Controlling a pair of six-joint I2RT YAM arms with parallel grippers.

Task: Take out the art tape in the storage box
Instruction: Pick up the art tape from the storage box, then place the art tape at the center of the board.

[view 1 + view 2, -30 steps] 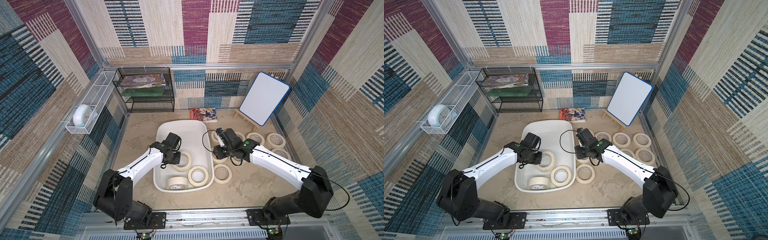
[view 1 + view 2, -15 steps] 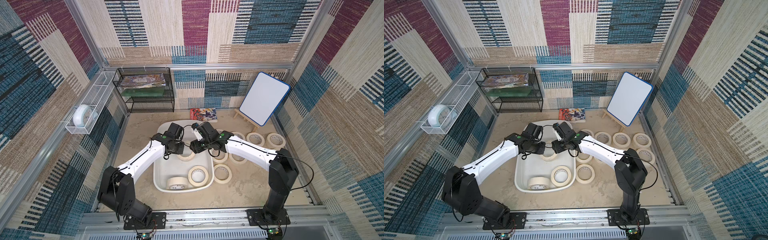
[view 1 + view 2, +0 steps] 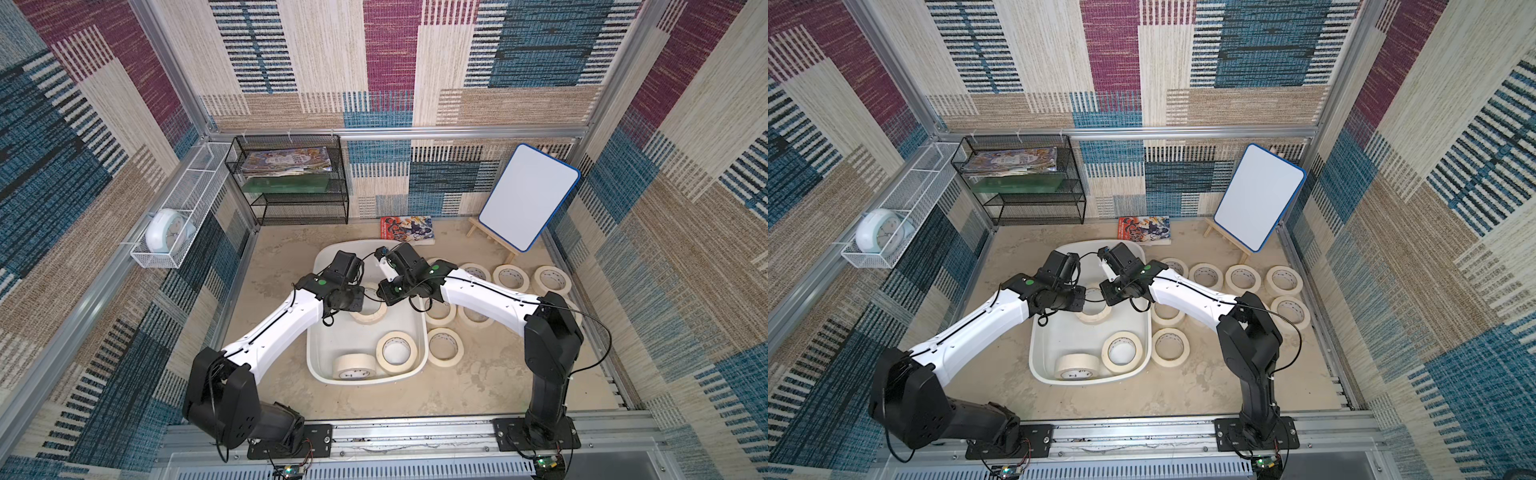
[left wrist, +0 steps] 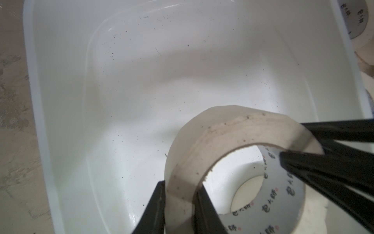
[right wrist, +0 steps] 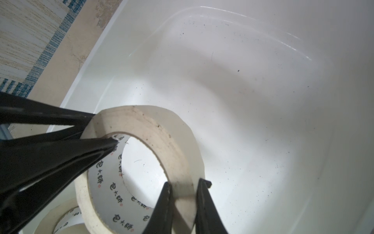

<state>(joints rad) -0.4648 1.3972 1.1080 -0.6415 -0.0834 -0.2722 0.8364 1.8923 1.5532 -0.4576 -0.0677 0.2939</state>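
1. Locate the storage box near the middle of the table. Both arms reach in over its far half.
2. Find the held tape roll between the two grippers. It hangs tilted inside the box outline, raised off the box floor.
3. Check the left gripper. Its fingers straddle the roll wall, one on the outer face and one inside the core, and pinch it.
4. Check the right gripper. Its fingers are pressed onto the opposite side of the same wall, again one outside and one inside the core.
5. Note that the white core with its dark print is readable in both wrist views.
6. Count two more rolls at the near end of the box. The flat tape roll lies on the floor. The upright tape roll stands on edge just beside it, at the near wall.
7. Observe the loose tape rolls lying flat on the table beside the box, on the right arm's side. That arm hides some of them.
8. Disregard the whiteboard and the black wire rack at the far wall, well apart from the box.
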